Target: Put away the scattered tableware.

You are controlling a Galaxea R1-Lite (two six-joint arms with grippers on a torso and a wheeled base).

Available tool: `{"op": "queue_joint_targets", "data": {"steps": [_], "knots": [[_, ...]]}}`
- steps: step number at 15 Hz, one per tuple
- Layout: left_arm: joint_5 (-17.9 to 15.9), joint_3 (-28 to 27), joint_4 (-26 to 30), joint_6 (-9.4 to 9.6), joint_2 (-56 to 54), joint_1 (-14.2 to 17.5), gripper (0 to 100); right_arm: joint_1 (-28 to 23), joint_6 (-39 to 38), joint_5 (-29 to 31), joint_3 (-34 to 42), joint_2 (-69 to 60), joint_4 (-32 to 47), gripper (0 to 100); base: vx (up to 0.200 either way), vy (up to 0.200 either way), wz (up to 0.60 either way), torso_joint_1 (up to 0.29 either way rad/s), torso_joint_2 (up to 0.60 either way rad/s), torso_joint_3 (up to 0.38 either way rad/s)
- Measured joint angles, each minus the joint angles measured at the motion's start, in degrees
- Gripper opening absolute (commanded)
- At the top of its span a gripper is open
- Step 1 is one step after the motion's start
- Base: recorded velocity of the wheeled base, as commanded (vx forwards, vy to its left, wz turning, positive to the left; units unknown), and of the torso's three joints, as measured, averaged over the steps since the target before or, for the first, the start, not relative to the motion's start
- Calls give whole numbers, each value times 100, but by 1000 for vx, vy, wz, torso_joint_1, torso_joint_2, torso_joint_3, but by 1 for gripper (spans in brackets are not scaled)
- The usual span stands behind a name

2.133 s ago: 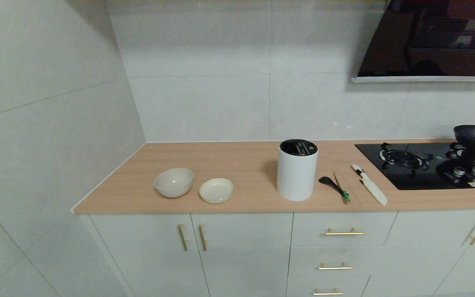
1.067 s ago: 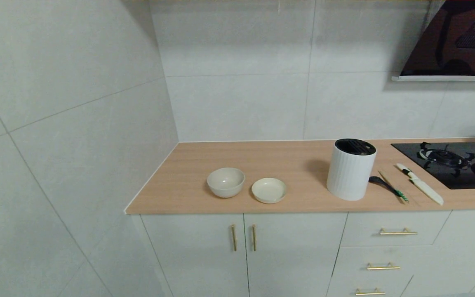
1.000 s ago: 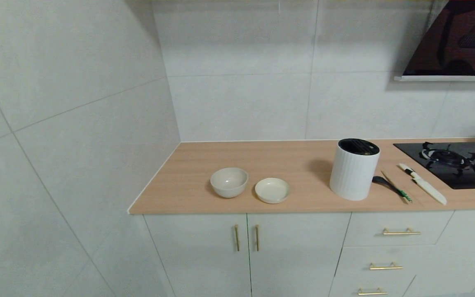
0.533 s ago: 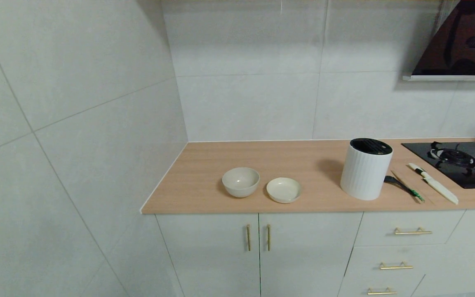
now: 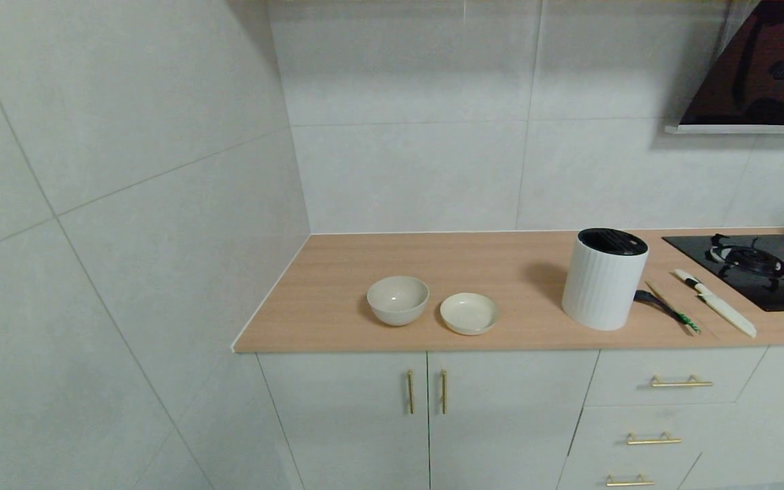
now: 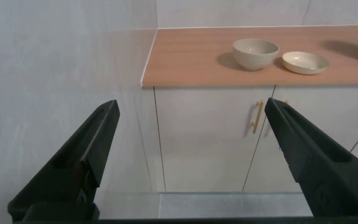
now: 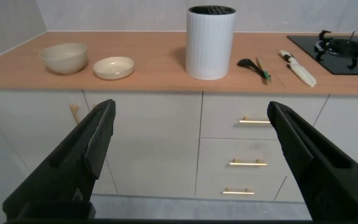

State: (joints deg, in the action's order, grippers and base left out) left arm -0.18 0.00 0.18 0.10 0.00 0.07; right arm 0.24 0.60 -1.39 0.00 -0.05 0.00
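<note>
On the wooden counter (image 5: 337, 272) stand a cream bowl (image 5: 397, 299) and a shallow cream dish (image 5: 469, 313) side by side. A white ribbed holder with a black slotted top (image 5: 603, 279) stands to their right. Beside it lie a black spoon (image 5: 650, 298), chopsticks (image 5: 674, 311) and a white knife (image 5: 715, 311). My left gripper (image 6: 188, 124) is open, low in front of the cabinets, well short of the bowl (image 6: 255, 53) and dish (image 6: 305, 61). My right gripper (image 7: 188, 124) is open too, facing the holder (image 7: 210, 41), spoon (image 7: 248, 63) and knife (image 7: 297, 67).
A black gas hob (image 5: 753, 262) lies at the counter's right end under a dark hood (image 5: 759, 68). Tiled walls close the left side and back. Cabinet doors and drawers with brass handles (image 5: 681, 383) sit below the counter.
The head camera panned left, so everything slid right in the picture, then settled over the last half second. Nothing on the counter has moved.
</note>
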Motion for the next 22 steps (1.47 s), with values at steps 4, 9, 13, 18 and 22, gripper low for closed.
{"op": "queue_joint_targets", "data": {"steps": [4,9,13,18,22], "knots": [[0,0,0,0,0,0,100,-2,-2,0,0,0,0,100,0,0,0,-145,310,167],[0,0,0,0,0,0,100,-2,-5,0,0,0,0,100,0,0,0,-168,364,190],[0,0,0,0,0,0,100,0,-5,0,0,0,0,100,0,0,0,-199,447,234],[0,0,0,0,0,0,100,0,-6,0,0,0,0,100,0,0,0,-245,545,295],[0,0,0,0,0,0,100,0,-6,0,0,0,0,100,0,0,0,-237,531,294]]}}
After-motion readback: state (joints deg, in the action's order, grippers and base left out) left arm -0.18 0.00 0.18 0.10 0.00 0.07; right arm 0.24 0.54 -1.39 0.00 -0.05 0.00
